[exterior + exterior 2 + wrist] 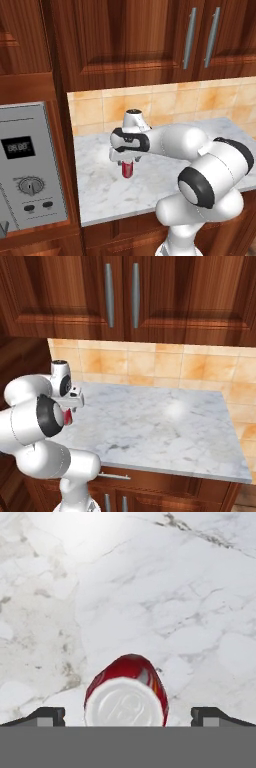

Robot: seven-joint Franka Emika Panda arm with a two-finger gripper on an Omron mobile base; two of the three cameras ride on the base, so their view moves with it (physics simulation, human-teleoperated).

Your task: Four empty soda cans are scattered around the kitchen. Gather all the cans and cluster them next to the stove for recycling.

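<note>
The end effector [128, 716], jaws spread wide, hangs directly above an upright red soda can [126, 695] on the counter [175, 602], not yet grasped, so gathering by the stove looks barely begun.

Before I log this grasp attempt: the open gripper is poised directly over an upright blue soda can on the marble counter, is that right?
Not quite: the soda can is red, not blue, as the hand view shows. The rest holds: the open gripper sits directly over it, upright on the marble counter.
</note>
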